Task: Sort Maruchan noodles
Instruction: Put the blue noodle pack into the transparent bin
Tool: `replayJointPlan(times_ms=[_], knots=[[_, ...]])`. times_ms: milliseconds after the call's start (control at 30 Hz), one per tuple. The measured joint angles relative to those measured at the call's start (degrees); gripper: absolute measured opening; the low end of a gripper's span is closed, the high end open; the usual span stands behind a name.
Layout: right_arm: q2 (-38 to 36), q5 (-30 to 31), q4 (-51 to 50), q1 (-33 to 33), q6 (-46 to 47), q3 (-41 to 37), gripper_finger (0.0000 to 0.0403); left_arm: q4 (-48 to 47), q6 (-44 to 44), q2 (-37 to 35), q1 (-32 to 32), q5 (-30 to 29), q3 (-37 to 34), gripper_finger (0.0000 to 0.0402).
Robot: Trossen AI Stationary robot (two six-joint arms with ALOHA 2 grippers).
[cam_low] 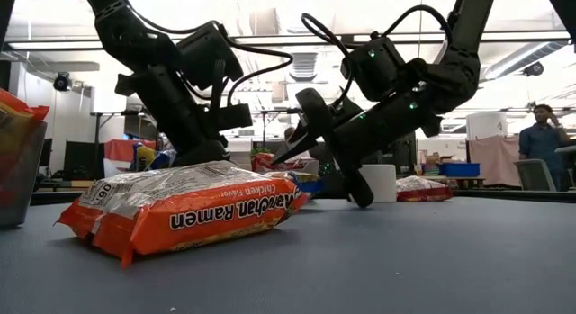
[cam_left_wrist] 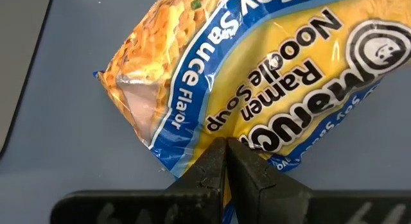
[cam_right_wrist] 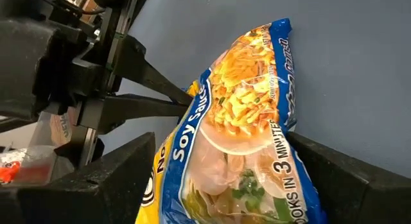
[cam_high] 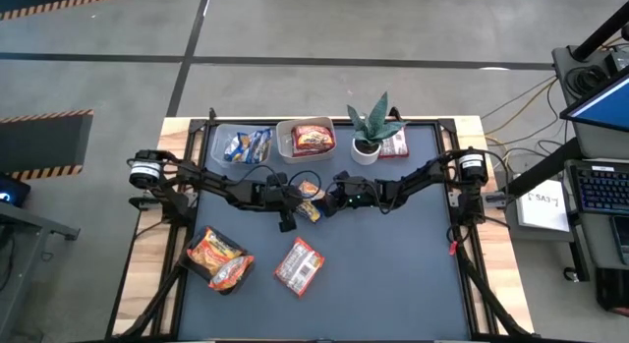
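A blue-and-yellow soy-sauce noodle packet [cam_high: 311, 201] sits between my two grippers at the middle of the dark mat [cam_high: 393, 274]. My left gripper [cam_high: 292, 199] comes from the table's left and is shut on the packet's edge. My right gripper [cam_right_wrist: 220, 139] comes from the right and is open, with one finger on each side of the packet [cam_right_wrist: 244, 121]. Two orange packets [cam_high: 218, 257] in a black tub and a red-and-white packet [cam_high: 298, 266] flat on the mat lie nearer the front. My left gripper pinches the packet's blue sealed edge [cam_left_wrist: 207, 142] between its two shut fingers. The fingers slant down at it from the table's left. The packet spreads out beyond the fingertips, tilted. My right gripper straddles the packet's other end; whether its fingers [cam_right_wrist: 128, 163] touch it I cannot tell.
At the far edge stand a clear tub with blue packets [cam_high: 246, 144], a white tub with a red packet [cam_high: 311, 138], and a potted plant [cam_high: 371, 129] with a red packet [cam_high: 395, 143] beside it. A person [cam_low: 543, 139] stands in the room beyond the table.
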Motion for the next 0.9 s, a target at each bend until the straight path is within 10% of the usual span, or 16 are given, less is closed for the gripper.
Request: replayJointPlan(times_ms=[600,900], knots=[[0.22,0.02,0.55,-0.11,1.81,0.02,0.0140,3.76,-1.43,0.16,0.02,0.31,-0.07,0.0000],[-0.47,0.68,0.47,0.02,-3.77,-0.04,0.0117,2.33,-1.10,-1.17,-0.13,1.00,0.02,0.0000]])
